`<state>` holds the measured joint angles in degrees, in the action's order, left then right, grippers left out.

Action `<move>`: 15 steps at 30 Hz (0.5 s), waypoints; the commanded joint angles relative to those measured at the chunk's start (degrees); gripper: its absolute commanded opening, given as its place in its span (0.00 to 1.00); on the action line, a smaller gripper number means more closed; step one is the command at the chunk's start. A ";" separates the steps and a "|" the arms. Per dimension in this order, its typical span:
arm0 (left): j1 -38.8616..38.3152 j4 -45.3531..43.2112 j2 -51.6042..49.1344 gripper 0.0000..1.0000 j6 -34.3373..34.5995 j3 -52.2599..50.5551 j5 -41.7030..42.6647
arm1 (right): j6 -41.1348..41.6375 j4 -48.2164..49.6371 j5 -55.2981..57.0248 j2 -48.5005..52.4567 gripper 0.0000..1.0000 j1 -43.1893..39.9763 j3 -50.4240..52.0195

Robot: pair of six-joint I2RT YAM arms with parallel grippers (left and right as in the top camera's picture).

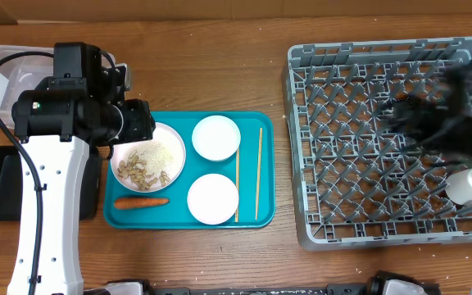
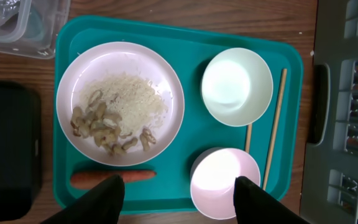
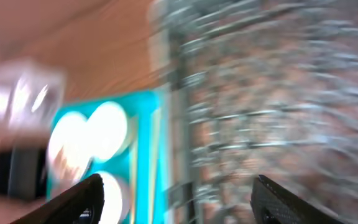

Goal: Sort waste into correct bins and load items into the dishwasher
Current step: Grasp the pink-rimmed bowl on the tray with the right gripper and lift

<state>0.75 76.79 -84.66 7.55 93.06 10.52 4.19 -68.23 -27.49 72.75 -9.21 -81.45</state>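
Orange, small, easy to fumble: look for the carrot (image 2: 112, 177) on the flat teal serving tray (image 2: 185, 31), lower left of the left wrist frame, just below the white round plate (image 2: 166, 74) of rice. Lies with long axis left to right, seemingly tapering rightward. Note left pincer (image 2: 179, 202) released and empty, fingers spread along that same axis. Note right pincer (image 3: 185, 199) likewise released, blurred above the grey pegged plastic rack (image 3: 278, 93). Could roll the carrot, or clip the plate and scatter rice, if closed lengthwise.
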 commanded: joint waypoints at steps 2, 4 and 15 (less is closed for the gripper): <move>0.09 0.57 0.35 0.58 1.77 0.85 -3.28 | -1.62 -0.24 3.13 1.01 0.77 16.68 0.09; 0.50 1.03 0.35 0.59 2.89 0.85 -5.20 | -1.38 -0.22 4.87 2.67 0.76 22.95 0.20; 6.84 3.15 0.35 0.66 6.82 0.85 -7.54 | 6.51 5.42 11.04 22.21 0.68 45.97 0.20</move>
<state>7.11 79.66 -84.64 12.84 93.06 3.99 7.03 -63.94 -18.72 91.13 34.35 -81.32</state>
